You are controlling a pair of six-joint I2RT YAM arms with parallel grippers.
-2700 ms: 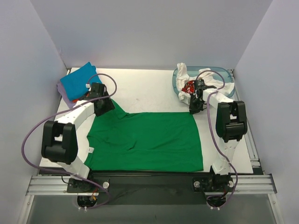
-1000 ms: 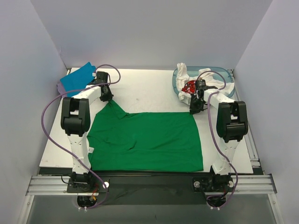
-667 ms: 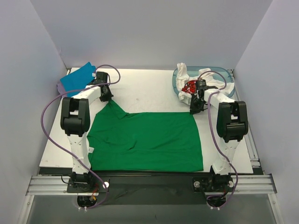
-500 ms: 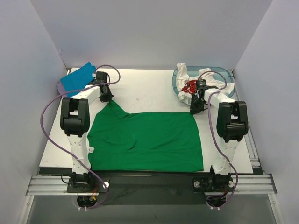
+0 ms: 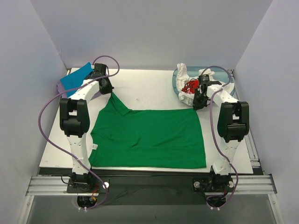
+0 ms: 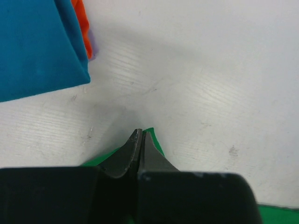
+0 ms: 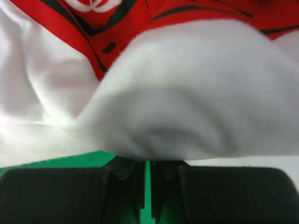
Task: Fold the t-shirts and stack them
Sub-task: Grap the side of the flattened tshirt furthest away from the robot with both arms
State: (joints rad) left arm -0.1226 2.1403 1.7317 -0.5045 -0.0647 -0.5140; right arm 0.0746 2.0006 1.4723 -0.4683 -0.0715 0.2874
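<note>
Spread shirt point(image 5: 149, 137) is lying on the table point(image 5: 149, 88) between left fingers point(image 6: 125, 157) and right fingers point(image 7: 122, 169) — folded stack point(image 5: 74, 78) is sitting beyond-left of the former, tub point(image 5: 225, 73) holding heaped shirts point(image 5: 187, 87) just beyond the latter.

Both arms extended forward. Left gripper point(image 6: 139, 134) tips pinched tight together; right gripper point(image 7: 147, 167) tips a sliver apart.

Bright, even light from above, with no glare. In the top view the green shirt point(image 5: 154, 135) shows only faint fold shadows. Left wrist view: table point(image 6: 210, 84) sharp, fingers point(image 6: 127, 156) dark. Right wrist view — white shirt point(image 7: 187, 93) close, soft, out of focus.
</note>
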